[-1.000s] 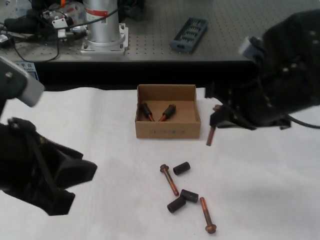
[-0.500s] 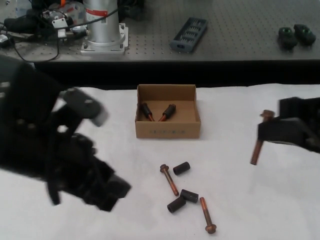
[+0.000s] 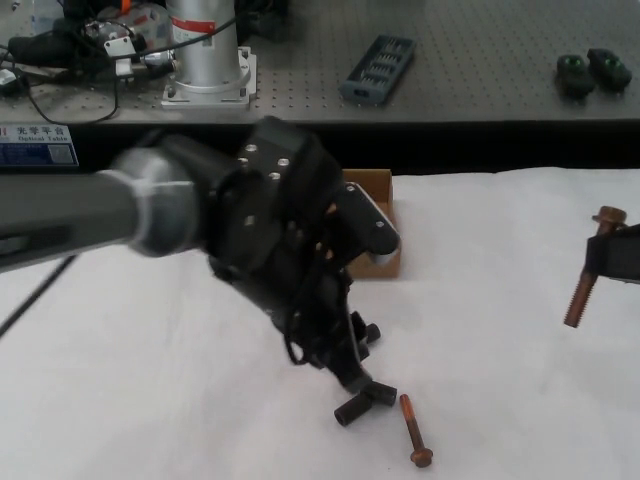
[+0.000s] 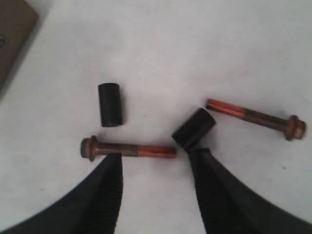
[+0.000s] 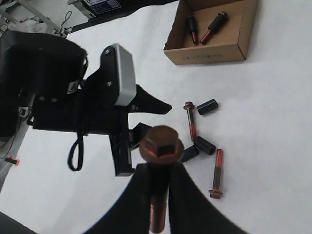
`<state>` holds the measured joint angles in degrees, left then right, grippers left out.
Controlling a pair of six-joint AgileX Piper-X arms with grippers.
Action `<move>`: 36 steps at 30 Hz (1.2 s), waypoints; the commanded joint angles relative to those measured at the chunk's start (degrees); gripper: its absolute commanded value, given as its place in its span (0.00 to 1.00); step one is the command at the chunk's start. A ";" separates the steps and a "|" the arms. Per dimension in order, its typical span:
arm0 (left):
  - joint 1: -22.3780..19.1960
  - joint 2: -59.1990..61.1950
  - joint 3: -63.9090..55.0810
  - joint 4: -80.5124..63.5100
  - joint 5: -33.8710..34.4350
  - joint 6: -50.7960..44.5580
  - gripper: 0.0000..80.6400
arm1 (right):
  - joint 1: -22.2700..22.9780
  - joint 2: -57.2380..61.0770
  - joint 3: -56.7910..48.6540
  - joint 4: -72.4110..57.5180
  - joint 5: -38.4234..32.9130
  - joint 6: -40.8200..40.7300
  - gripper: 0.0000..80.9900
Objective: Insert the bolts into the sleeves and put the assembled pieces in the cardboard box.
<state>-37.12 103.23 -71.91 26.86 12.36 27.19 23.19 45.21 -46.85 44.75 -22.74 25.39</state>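
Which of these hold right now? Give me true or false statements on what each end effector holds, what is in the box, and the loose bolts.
1. The right end effector grips a bolt. True.
2. The cardboard box is empty. False: two assembled pieces lie in it.
3. The left end effector is shut on a sleeve. False: it is open and holds nothing; a sleeve lies on the cloth by one fingertip.
4. Two loose bolts lie on the white cloth. True.
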 commanded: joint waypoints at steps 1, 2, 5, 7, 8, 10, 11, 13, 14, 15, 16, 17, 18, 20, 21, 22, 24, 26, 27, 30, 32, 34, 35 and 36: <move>-0.24 3.57 -4.05 -0.15 -2.28 0.78 0.43 | -0.54 -0.56 -0.13 -0.02 -1.85 -0.97 0.03; -0.24 4.92 -5.41 -0.15 -2.26 0.77 0.43 | -1.06 -0.56 -0.13 -0.04 -2.46 -1.89 0.03; -0.24 8.27 -9.17 -0.15 -2.26 0.77 0.43 | -1.90 -0.56 -0.13 -0.04 -2.81 -2.31 0.03; -0.24 10.28 -11.10 -0.15 -2.26 1.10 0.43 | -2.01 -0.56 -0.13 0.06 -2.81 -2.31 0.03; -0.24 11.26 -12.06 -0.15 -2.26 1.29 0.43 | -2.01 -0.56 -0.13 0.07 -2.81 -2.31 0.03; -0.24 12.93 -13.50 0.36 -2.26 1.32 0.43 | -2.01 -0.56 -0.13 0.07 -2.81 -2.31 0.03; -0.24 13.57 -14.13 0.62 -2.26 1.32 0.43 | -2.01 -0.56 -0.13 0.07 -2.81 -2.31 0.03; -0.24 14.25 -14.80 0.96 -2.26 1.53 0.43 | -2.01 -0.56 -0.13 0.07 -2.81 -2.31 0.03; -0.24 14.59 -14.78 0.96 -2.26 1.58 0.43 | -2.01 -0.56 -0.13 0.07 -2.81 -2.31 0.03; -0.24 14.65 -14.78 0.95 -2.26 1.68 0.43 | -2.01 -0.56 -0.13 0.07 -2.81 -2.31 0.03; -0.24 14.83 -14.89 1.19 -2.26 1.96 0.43 | -2.01 -0.56 -0.13 0.07 -2.81 -2.31 0.03; -0.24 14.87 -14.83 1.55 -2.26 2.45 0.43 | -2.01 -0.56 -0.13 0.07 -2.81 -2.31 0.03; -0.24 14.87 -14.83 1.92 -2.26 2.94 0.43 | -2.01 -0.56 -0.13 0.07 -2.81 -2.31 0.03; -0.24 14.87 -14.83 2.87 -2.26 3.68 0.43 | -2.01 -0.56 -0.13 0.03 -2.65 -2.31 0.03; -0.24 14.87 -14.83 3.13 -2.26 3.69 0.43 | -2.01 -0.56 -0.13 0.03 -2.65 -2.31 0.03; -0.24 14.87 -14.83 3.27 -2.26 3.68 0.43 | -2.01 -0.56 -0.13 0.03 -2.65 -2.31 0.03; -0.24 14.87 -14.83 3.29 -3.10 3.90 0.43 | -2.01 -0.56 -0.13 0.03 -2.65 -2.31 0.03; -0.24 14.87 -14.83 3.29 -3.10 5.39 0.43 | -2.01 -0.56 -0.13 0.03 -2.65 -2.31 0.03; -0.24 14.87 -14.83 3.29 -3.10 6.00 0.43 | -2.01 -0.56 -0.13 0.03 -2.65 -2.31 0.03; -0.24 14.87 -14.83 3.29 -3.10 6.25 0.43 | -2.01 -0.56 -0.13 0.03 -2.65 -2.31 0.03; -0.24 15.08 -14.69 3.29 -3.10 6.23 0.43 | -2.01 -0.56 -0.13 0.03 -2.65 -2.31 0.03; -0.24 15.54 -14.69 3.29 -3.10 6.23 0.43 | -2.01 -0.56 -0.13 0.03 -2.65 -2.31 0.03; -0.24 15.90 -14.69 3.29 -3.10 6.23 0.43 | -2.01 -0.56 -0.13 0.03 -2.65 -2.31 0.03; -0.24 16.23 -14.69 3.18 -3.10 6.23 0.43 | -2.01 -0.56 -0.13 0.03 -2.65 -2.31 0.03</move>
<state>-37.12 118.65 -85.98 29.75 10.03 33.06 21.50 45.21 -46.85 45.14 -24.52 23.60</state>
